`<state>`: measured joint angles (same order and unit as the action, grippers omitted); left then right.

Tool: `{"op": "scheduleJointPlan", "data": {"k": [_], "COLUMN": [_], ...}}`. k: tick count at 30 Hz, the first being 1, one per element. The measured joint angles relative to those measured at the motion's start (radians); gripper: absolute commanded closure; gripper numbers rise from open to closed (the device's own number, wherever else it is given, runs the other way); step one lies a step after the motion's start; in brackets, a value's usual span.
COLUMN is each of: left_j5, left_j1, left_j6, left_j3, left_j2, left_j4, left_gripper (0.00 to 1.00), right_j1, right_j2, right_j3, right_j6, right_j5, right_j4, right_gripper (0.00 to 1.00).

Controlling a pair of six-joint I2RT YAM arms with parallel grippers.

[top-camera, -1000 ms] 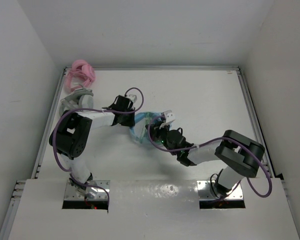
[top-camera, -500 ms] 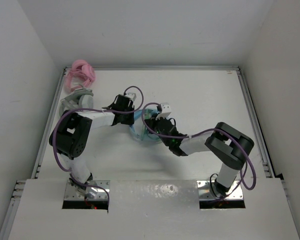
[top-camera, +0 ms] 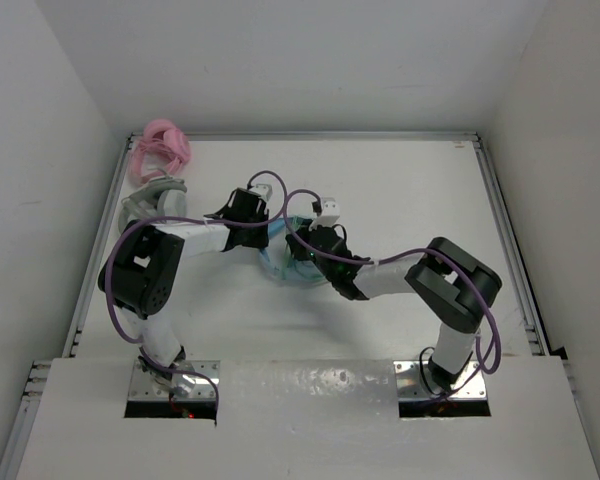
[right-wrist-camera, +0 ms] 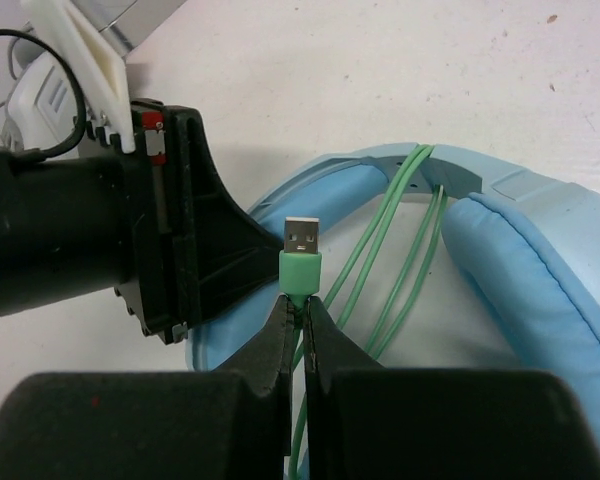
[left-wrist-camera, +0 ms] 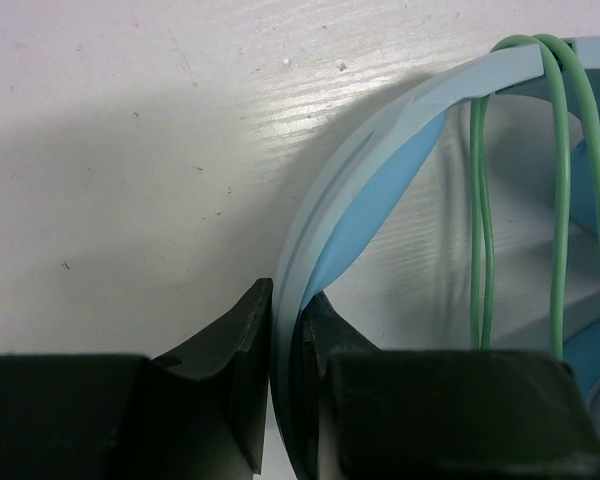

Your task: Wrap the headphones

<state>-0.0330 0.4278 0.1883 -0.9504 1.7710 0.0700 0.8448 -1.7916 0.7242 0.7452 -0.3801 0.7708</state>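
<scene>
The light blue headphones [top-camera: 277,266] lie near the middle of the white bench [top-camera: 410,190], between the two arms. The left pincer [left-wrist-camera: 285,335] is closed on the blue headband [left-wrist-camera: 380,150], which passes between its two black fingers. The right pincer [right-wrist-camera: 298,315] grips the lower end of the green plug [right-wrist-camera: 301,255] and holds it upright beside the padded ear cup [right-wrist-camera: 540,270], while loops of the thin green cable [right-wrist-camera: 405,240] hang over the headband
</scene>
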Motion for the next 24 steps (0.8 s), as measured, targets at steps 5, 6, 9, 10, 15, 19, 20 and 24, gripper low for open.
{"op": "scheduleJointPlan", "data": {"k": [5,6,9,10,15,19,20,24], "left_j5": [0.004,0.004,0.004,0.004,0.009,0.025,0.03,0.051], "left_j1": [0.0,0.0,0.0,0.0,0.003,0.006,0.006,0.01], "left_j6": [0.0,0.0,0.0,0.0,0.0,0.0,0.0,-0.004], "left_j3": [0.0,0.0,0.0,0.0,0.0,0.0,0.001,0.002], "left_j2": [0.0,0.0,0.0,0.0,-0.013,-0.035,-0.042,-0.062], "left_j4": [0.0,0.0,0.0,0.0,0.0,0.001,0.002,0.002], "left_gripper": [1.0,1.0,1.0,1.0,1.0,1.0,1.0,1.0], "right_j1": [-0.008,-0.009,-0.013,-0.013,-0.018,-0.018,-0.018,-0.019], "right_j2": [-0.007,-0.007,-0.007,-0.007,0.002,-0.009,-0.018,-0.041], "right_j3": [0.015,0.017,0.03,0.033,0.043,0.143,0.171,0.253], "right_j6": [0.016,0.019,0.026,0.03,0.057,0.047,0.044,0.045], "right_j5": [0.009,0.01,0.015,0.014,0.004,-0.003,-0.003,-0.012], "right_j4": [-0.026,-0.03,-0.062,-0.071,-0.117,-0.318,-0.366,-0.515], "right_gripper": [1.0,1.0,1.0,1.0,1.0,1.0,1.0,1.0]}}
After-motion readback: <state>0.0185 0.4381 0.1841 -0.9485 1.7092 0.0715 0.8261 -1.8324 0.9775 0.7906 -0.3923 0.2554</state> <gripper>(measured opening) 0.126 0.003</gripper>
